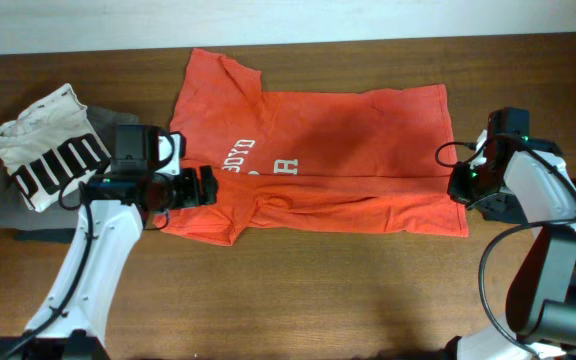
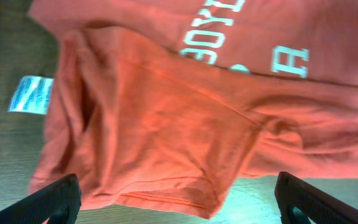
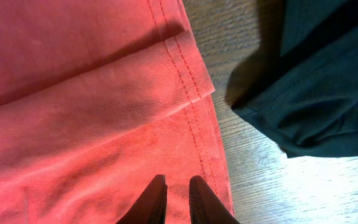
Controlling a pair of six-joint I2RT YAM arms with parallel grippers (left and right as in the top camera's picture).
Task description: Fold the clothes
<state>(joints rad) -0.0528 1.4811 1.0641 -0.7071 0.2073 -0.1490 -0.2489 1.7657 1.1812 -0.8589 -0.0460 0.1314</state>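
An orange T-shirt (image 1: 318, 150) with white lettering lies spread on the wooden table, its lower part folded up along a crease. My left gripper (image 1: 196, 188) is open wide at the shirt's left sleeve. In the left wrist view the sleeve (image 2: 148, 137) lies between and ahead of the two fingers (image 2: 179, 205). My right gripper (image 1: 460, 186) is at the shirt's right hem. In the right wrist view its fingers (image 3: 176, 186) are shut, with only a narrow gap, resting low over the stitched hem (image 3: 191, 106). The fabric there lies flat.
A folded white garment with black print (image 1: 48, 150) lies on a grey one (image 1: 8, 205) at the left. A dark garment (image 3: 328, 87) lies on the table just right of the shirt's hem. A white label (image 2: 33, 94) shows beside the sleeve.
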